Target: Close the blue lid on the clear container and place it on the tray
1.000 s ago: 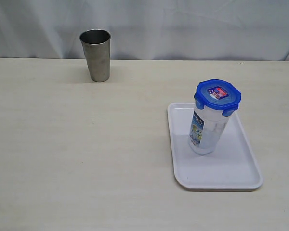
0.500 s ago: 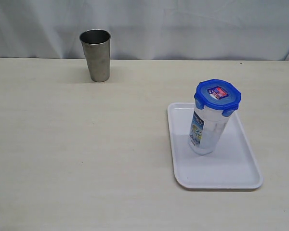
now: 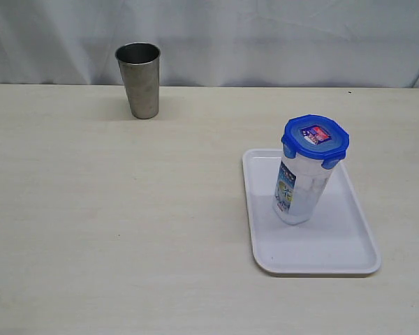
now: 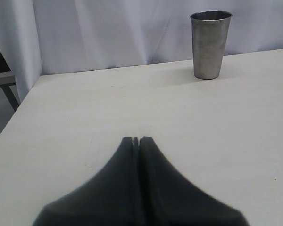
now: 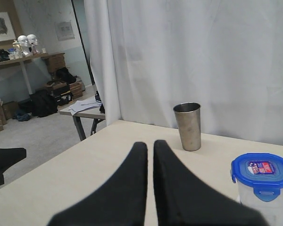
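The clear container (image 3: 299, 192) stands upright on the white tray (image 3: 335, 255), with the blue lid (image 3: 315, 139) seated on its top and its tabs folded down. The right wrist view shows the blue lid (image 5: 261, 173) on the clear container (image 5: 266, 207) off to one side of my right gripper (image 5: 150, 146), which is shut and holds nothing. My left gripper (image 4: 136, 140) is shut and empty above bare table. Neither gripper appears in the exterior view.
A grey steel cup (image 3: 140, 79) stands at the back left of the table, seen too as the steel cup (image 4: 209, 44) and the steel cup (image 5: 187, 125). A white curtain (image 3: 265, 35) runs behind the table. The table's edge (image 4: 19, 106) lies near the left gripper.
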Motion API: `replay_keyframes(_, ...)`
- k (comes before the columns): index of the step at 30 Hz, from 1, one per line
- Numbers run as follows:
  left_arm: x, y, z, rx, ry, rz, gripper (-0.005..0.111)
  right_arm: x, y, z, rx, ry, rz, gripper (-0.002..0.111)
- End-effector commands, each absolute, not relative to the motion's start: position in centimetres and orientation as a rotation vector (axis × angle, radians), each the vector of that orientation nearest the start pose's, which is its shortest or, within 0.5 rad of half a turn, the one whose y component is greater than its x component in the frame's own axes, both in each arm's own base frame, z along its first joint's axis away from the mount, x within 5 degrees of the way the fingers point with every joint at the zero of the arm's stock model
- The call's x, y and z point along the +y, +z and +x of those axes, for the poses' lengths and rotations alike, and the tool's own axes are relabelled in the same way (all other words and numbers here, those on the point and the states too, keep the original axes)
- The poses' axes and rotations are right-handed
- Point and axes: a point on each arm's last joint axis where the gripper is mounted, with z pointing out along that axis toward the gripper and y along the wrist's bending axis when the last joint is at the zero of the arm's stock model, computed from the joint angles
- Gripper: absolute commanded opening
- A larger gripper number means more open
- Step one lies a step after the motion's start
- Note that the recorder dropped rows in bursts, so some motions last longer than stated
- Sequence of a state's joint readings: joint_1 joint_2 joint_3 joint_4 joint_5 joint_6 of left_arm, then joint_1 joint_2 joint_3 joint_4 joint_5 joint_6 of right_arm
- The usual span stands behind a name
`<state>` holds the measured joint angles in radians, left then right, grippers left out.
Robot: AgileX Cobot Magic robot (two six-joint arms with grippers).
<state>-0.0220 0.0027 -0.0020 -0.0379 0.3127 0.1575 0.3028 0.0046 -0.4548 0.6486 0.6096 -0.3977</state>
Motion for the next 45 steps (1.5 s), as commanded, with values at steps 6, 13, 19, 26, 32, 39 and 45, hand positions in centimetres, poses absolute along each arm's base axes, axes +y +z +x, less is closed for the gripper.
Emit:
replay_keyframes(6,-0.2,18.5,5.4,1.788,0.065,0.132,0.000,2.9,31.5,-0.1,1.479,0.557,-0.406,0.005)
replay_keyframes(13,-0.2,18.5,5.4,1.788,0.065,0.132,0.000,0.5,32.8,1.6,1.160,0.363,-0.034,0.005)
replay_keyframes(19,-0.2,18.5,5.4,1.788,0.065,0.132,0.000,-0.1,30.6,2.8,1.056,0.127,0.027,0.005)
replay_keyframes(26,-0.2,18.5,5.4,1.789,0.063,0.131,0.000,-0.4,26.2,4.4,1.168,-0.025,0.062,0.005)
replay_keyframes(32,-0.2,18.5,5.4,1.788,0.065,0.132,0.000,-0.4,23.1,5.3,1.285,-0.031,0.060,0.005)
replay_keyframes(39,-0.2,18.5,5.4,1.788,0.065,0.132,0.000,-0.3,20.8,5.6,1.545,-0.106,-0.030,0.005)
replay_keyframes(45,-0.2,18.5,5.4,1.788,0.065,0.132,0.000,-0.3,19.2,5.5,1.718,-0.067,0.003,0.005)
